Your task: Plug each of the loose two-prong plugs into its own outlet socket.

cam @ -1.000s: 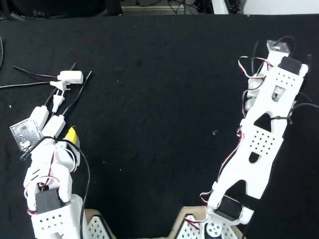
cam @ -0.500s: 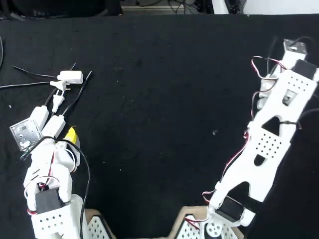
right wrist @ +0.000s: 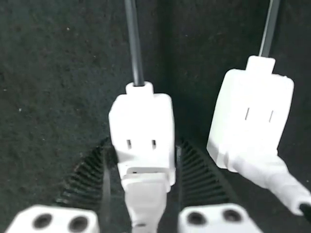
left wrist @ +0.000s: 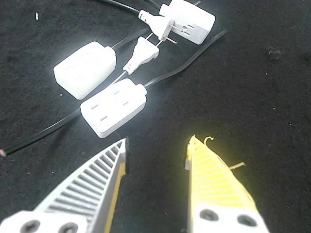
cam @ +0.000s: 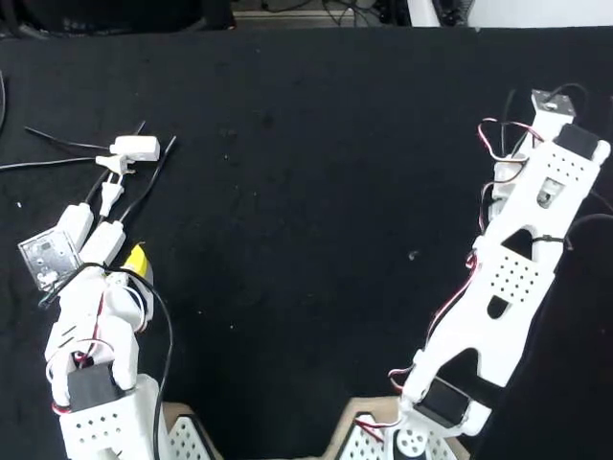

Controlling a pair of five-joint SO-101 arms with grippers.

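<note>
My left gripper (left wrist: 158,141) is open, with bare black cloth between its fingers, just short of a white outlet socket (left wrist: 114,107). A second socket (left wrist: 85,68) lies beside it and a third (left wrist: 187,19) farther off. Two loose two-prong plugs (left wrist: 141,51) (left wrist: 155,22) lie between them with prongs showing, neither inserted. In the high view this cluster (cam: 113,196) sits ahead of the left arm. My right gripper (right wrist: 141,145) has its fingers pressed against both sides of a socket (right wrist: 141,121) with a plug (right wrist: 143,194) seated in it. Another plugged socket (right wrist: 252,121) lies beside it.
Thin black cords (cam: 57,144) trail off to the far left from the sockets. The right arm (cam: 517,249) stretches along the table's right edge, covering its own gripper from above. The black cloth (cam: 306,192) between the arms is bare.
The right arm's far end swung right and away, then came back slightly left. The left arm, the sockets and the loose plugs have stayed put.
</note>
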